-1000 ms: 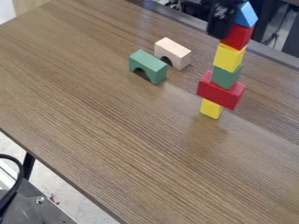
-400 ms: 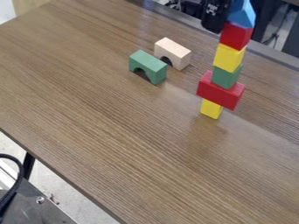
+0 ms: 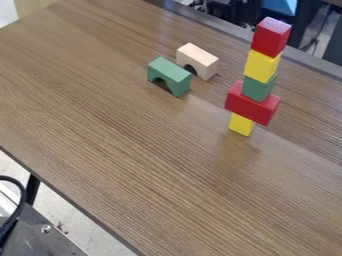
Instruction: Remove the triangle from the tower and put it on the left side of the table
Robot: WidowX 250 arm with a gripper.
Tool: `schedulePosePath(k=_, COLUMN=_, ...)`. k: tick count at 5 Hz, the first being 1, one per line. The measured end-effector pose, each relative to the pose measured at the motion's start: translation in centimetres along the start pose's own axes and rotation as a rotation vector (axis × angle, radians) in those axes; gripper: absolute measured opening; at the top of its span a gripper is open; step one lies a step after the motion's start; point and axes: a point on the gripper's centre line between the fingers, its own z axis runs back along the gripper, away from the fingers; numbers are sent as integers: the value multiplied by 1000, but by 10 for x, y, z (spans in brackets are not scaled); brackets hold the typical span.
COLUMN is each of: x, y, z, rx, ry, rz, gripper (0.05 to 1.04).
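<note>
At the top edge, above the tower, the black gripper (image 3: pixel 246 11) is partly cut off by the view. The blue triangle (image 3: pixel 280 6) is held up by it, clear of the tower, with a gap over the top red cube (image 3: pixel 270 37). Below that cube the tower stands upright with a yellow block (image 3: pixel 261 65), a green block (image 3: pixel 258 87), a wide red block (image 3: pixel 252 103) and a yellow block (image 3: pixel 241 124) at its foot. The wooden table (image 3: pixel 113 135) stretches to the left.
Left of the tower, a green arch block (image 3: pixel 169 76) and a natural wood arch block (image 3: pixel 198 60) stand close together. The table's back edge runs behind the tower, and its front edge crosses the lower left.
The blue triangle has risen off the red cube with my gripper, up to the view's top edge. The rest of the tower and both arches have stayed in place.
</note>
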Motion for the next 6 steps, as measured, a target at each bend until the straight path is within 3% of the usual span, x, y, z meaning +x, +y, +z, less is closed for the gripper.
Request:
schedulePosePath(k=1, x=28, y=-10, z=15, rx=-50, ry=13, rz=66, gripper=543)
schedulePosePath(k=3, x=110, y=-15, z=6, rx=-64, ry=22, rz=275, gripper=543)
schedulePosePath(k=4, x=131, y=-19, z=-20, rx=-74, ry=67, rz=293, gripper=543)
schedulePosePath(k=5, x=141, y=-32, z=-45, rx=-106, ry=69, rz=272, gripper=543)
schedulePosePath(k=6, x=144, y=-52, z=-98, rx=-133, ry=127, rz=276, gripper=543)
